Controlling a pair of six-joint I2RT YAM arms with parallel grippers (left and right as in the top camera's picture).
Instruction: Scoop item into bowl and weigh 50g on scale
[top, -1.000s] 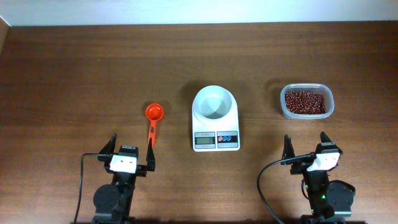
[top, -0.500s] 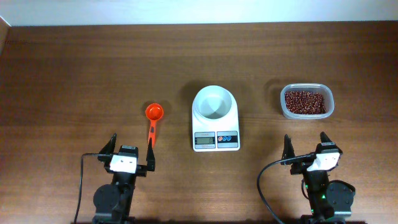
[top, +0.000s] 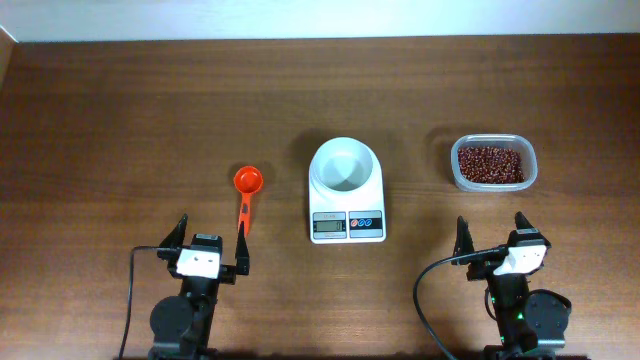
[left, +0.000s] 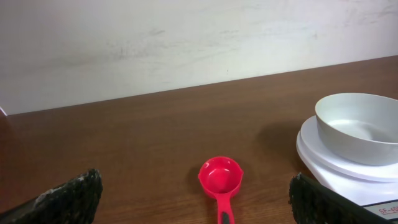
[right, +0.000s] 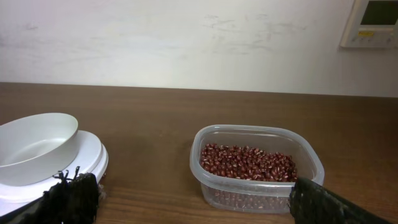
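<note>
Sitting low in frame, the left gripper (top: 211, 238) and right gripper (top: 491, 229) gape wide; the bowl (top: 346, 167) rests on the scale (top: 347, 226), center.

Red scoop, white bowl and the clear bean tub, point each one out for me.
red scoop (top: 248, 180), overhead view, on its round cup.
white bowl (top: 345, 167), overhead view, on its bare inside.
clear bean tub (right: 249, 137), right wrist view, on its far wall.
</note>
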